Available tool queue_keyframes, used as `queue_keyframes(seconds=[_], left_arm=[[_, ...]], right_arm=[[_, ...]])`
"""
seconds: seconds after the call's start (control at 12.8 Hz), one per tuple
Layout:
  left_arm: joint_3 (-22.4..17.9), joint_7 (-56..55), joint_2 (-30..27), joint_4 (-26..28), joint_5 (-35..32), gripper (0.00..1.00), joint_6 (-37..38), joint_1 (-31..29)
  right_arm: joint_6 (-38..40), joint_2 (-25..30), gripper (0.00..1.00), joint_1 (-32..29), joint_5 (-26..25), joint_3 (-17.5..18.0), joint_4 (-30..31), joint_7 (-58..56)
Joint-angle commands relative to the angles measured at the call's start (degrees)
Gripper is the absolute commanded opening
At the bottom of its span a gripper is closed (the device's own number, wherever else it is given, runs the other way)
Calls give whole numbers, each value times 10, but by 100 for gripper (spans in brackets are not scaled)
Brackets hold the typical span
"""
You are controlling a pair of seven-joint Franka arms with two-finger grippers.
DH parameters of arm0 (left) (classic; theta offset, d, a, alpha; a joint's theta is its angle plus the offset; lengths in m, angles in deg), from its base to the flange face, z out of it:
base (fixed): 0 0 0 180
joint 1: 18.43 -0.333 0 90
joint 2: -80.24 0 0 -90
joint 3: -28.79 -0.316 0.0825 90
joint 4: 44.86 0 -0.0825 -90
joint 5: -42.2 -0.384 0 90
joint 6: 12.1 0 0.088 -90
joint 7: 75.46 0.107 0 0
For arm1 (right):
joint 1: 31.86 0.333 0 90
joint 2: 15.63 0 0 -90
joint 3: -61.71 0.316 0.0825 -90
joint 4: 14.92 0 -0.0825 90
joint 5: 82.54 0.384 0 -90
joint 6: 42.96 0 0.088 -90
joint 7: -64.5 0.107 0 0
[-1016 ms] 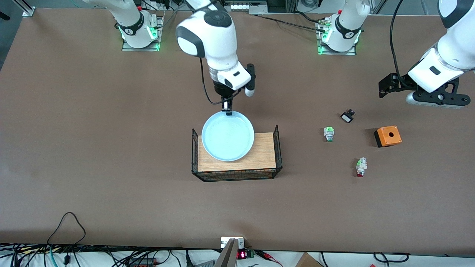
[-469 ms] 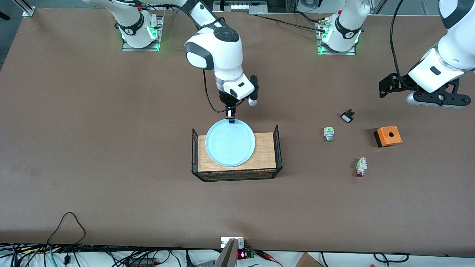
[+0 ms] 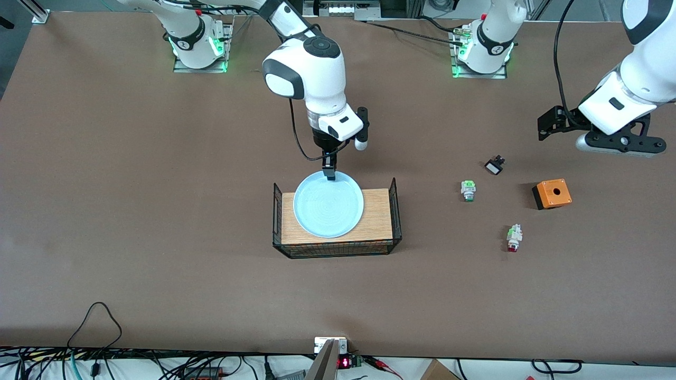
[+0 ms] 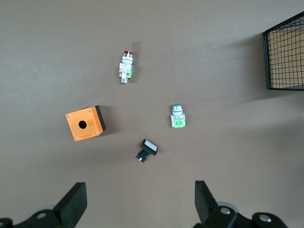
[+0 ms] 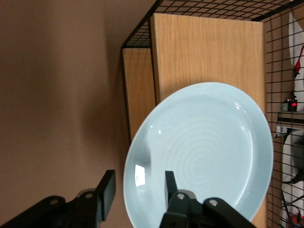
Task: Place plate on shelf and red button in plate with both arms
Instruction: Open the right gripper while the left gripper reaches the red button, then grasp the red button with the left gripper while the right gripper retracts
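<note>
The light blue plate (image 3: pixel 328 206) (image 5: pixel 204 152) lies flat on the wooden floor of a wire basket (image 3: pixel 395 211). My right gripper (image 3: pixel 329 173) (image 5: pixel 137 187) is at the plate's rim on the side toward the robots' bases. It is open, one finger inside the rim and one outside, with a gap showing. The red button (image 3: pixel 513 238) (image 4: pixel 126 66) lies on the table toward the left arm's end. My left gripper (image 3: pixel 549 122) (image 4: pixel 140 204) hangs open over bare table there, holding nothing.
Close to the red button lie a green-capped switch (image 3: pixel 468 190) (image 4: pixel 177 115), a small black switch (image 3: pixel 495 165) (image 4: pixel 146 150) and an orange box with a hole (image 3: pixel 552 193) (image 4: pixel 85 123). The basket has raised wire end walls (image 5: pixel 278 71). Cables run along the table's front edge.
The right gripper brought the plate down from a tilt to flat in the basket, and its fingers have parted from the rim. The left arm has barely shifted.
</note>
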Motion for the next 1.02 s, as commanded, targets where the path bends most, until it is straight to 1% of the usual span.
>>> queue_keyframes(seconds=[0.0,0.08,0.16,0.31,0.39,0.55,0.7,0.78,0.94], left_arm=[[-5,14,42,-24,4,100,6,0],[-5,14,83,-56,4,100,6,-5],[-7,15,130,-83,5,100,6,-8],[-9,18,223,-138,6,100,-1,-16],[-9,30,258,-157,3,100,-28,-17],[-10,80,308,-151,5,100,-117,-20],[-10,118,357,-150,4,100,-188,-27],[-10,129,373,-140,4,100,-219,-29],[-10,140,384,-101,4,100,-265,-32]], right_arm=[[84,34,100,0,29,-6,-29,11],[126,47,100,-2,75,-9,-43,13],[158,63,100,-12,104,-15,-50,14],[209,96,100,-38,125,-22,-54,12],[229,109,100,-57,128,-23,-57,11],[268,134,100,-93,136,-23,-62,16],[286,156,100,-144,188,-27,-61,62],[290,160,100,-167,202,-27,-62,84],[291,171,100,-210,220,-28,-62,91]])
